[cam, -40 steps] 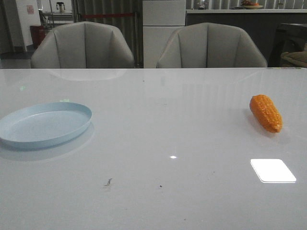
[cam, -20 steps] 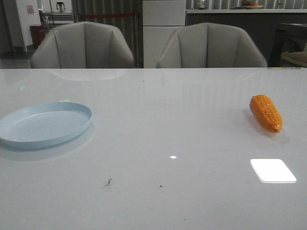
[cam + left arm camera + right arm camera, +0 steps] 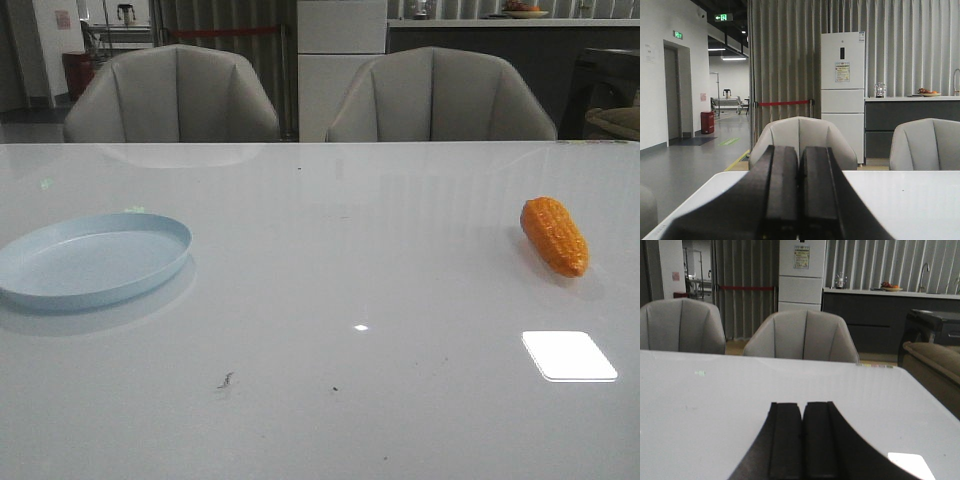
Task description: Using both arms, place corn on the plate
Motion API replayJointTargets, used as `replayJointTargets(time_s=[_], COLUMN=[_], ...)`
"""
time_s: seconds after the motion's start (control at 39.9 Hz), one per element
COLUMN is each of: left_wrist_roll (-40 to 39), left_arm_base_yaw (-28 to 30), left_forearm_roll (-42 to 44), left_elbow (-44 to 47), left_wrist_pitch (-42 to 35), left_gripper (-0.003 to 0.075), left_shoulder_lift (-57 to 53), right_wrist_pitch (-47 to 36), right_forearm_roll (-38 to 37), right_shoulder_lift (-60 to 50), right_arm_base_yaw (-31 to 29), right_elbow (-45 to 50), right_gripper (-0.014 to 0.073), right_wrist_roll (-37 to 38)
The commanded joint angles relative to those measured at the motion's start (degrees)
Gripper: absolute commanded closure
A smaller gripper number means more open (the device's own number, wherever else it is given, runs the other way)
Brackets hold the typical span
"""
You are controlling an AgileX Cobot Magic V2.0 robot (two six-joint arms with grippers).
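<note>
The orange corn (image 3: 555,236) lies on the white table at the right side, its tapered end toward the front. The pale blue plate (image 3: 90,260) sits empty at the left side, far from the corn. Neither arm shows in the front view. My left gripper (image 3: 800,150) is shut and empty, its black fingers pressed together, held above the table's near edge. My right gripper (image 3: 802,406) is also shut and empty above the table. Neither wrist view shows the corn or the plate.
Two grey chairs (image 3: 175,95) (image 3: 440,95) stand behind the table's far edge. A bright light patch (image 3: 568,355) reflects on the table in front of the corn. A fridge (image 3: 842,95) and counter stand in the background.
</note>
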Motion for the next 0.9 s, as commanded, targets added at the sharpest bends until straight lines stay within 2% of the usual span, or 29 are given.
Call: replayJointTargets(time_s=[0.0,0.13,0.23,0.3,0.43,0.6,0.88], left_wrist_roll=[-0.38,-0.38,-0.38,-0.38,-0.38,-0.38,-0.38], left_arm_base_yaw=[-0.33,-0.33,-0.33,-0.33,-0.33,-0.33,-0.33], left_forearm_roll=[-0.19,1.16,4.94,7.40,8.39,8.39,8.39], left_elbow=[-4.23,-10.48,-15.85,-20.19,-27.33,-32.43,-32.43], left_wrist_pitch=[-5.50,-5.24,-0.34,4.30,5.59,5.85,7.79], left_gripper=[0.0631,0.0631,0.0631,0.0631,0.0631,0.0631,0.0631], left_shoulder_lift=[-0.92,-0.81,-0.14,1.92,10.05,22.01,37.67], right_wrist_pitch=[-3.65,1.10,5.51,8.00,10.56,10.30,10.16], right_forearm_roll=[0.35,0.35,0.35,0.35,0.35,0.35,0.35], right_shoulder_lift=[-1.33,-0.86,1.61,4.85,14.45,26.82,43.58], right_arm_base_yaw=[0.13,0.13,0.13,0.13,0.13,0.13,0.13], right_elbow=[-6.61,-15.64,-22.28,-26.27,-33.52,-36.72,-36.72], right_gripper=[0.0536,0.0536,0.0536,0.0536,0.0536,0.0536,0.0536], right_wrist_roll=[0.49,0.49,0.49,0.49,0.49,0.49,0.49])
